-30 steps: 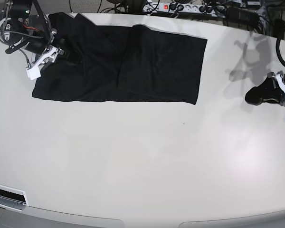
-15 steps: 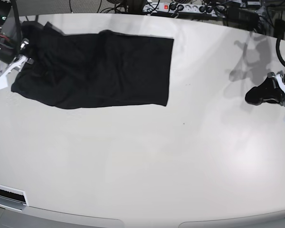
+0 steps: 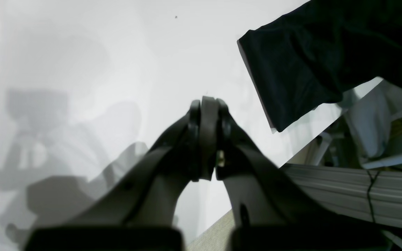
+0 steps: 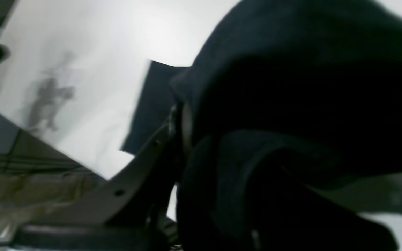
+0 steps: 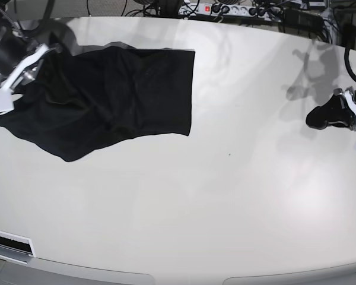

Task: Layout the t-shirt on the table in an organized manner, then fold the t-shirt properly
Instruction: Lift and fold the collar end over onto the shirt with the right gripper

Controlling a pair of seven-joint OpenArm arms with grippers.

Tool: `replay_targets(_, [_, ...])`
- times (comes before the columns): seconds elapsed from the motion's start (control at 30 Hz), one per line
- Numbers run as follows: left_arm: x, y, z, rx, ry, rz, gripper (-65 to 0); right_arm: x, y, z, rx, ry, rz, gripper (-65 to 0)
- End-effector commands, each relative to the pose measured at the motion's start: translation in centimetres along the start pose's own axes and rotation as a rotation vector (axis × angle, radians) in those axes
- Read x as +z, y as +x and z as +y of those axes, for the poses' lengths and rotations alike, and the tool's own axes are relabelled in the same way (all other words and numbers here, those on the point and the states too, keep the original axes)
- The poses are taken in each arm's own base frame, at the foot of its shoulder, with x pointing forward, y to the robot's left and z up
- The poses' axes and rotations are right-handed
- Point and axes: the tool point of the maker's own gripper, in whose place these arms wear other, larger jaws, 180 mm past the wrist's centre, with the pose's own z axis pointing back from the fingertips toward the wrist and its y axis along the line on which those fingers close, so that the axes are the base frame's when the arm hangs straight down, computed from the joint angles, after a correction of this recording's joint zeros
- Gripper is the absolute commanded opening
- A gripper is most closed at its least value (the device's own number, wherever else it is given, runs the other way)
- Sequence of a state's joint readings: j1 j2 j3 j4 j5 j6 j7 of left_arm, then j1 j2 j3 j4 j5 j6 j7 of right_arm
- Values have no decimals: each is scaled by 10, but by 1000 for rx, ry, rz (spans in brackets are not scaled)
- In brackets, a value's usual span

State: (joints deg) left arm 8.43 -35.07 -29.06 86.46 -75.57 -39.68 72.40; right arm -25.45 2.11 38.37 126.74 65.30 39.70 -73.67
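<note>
The shirt is seen on the far left part of the bench, in the base view. It is plain black and soft, and it is folded into a rough rectangle. Its right edge is straight and clean, and the far edge is almost straight too. The near edge is uneven: it runs in a slant down to a loose pointed corner at the lower left. Some shallow creases are visible across the cloth. No label or collar can be made out.

The right gripper is placed at the left end of the shirt, at the bench edge. In the right wrist view black cloth is draped over and between the jaws, so the jaws are clenched on the shirt.

The left gripper is found well apart from the shirt, high over the bare bench on the other side. Its jaws are pressed together and nothing is between them. In this wrist view one corner of the shirt is seen lying flat near the bench edge.
</note>
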Motion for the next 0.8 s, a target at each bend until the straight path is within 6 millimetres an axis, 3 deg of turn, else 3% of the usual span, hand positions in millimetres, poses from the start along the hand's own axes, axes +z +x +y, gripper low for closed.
replay_targets(0.0, [6, 17, -1, -31, -3, -49, -650, -2, 15, 15, 25, 46, -62, -650])
replay_targets(0.27, [7, 18, -1, -31, -3, -54, -650, -46, 11, 95, 23, 284, -49, -650])
replay_targets(0.47, [7, 19, -2, -30, -7, -59, -650, -80, 1, 132, 99, 333, -20, -650])
replay_targets(0.5, [7, 19, -2, -30, -8, -59, -650, -86, 0, 138, 108, 345, -19, -617])
replay_targets(0.53, [7, 19, -2, -30, -8, -59, -650, -93, -2, 144, 116, 365, -17, -544])
replay_targets(0.63, [7, 20, -2, -30, -8, -60, -650, -110, -2, 174, 146, 472, -2, -247])
replay_targets(0.67, [7, 20, -2, -30, -8, -63, -650, -112, -3, 186, 181, 511, 23, -200])
replay_targets(0.77, [8, 21, -2, -32, -5, -64, -650, -106, -2, 219, 315, 628, 94, -201])
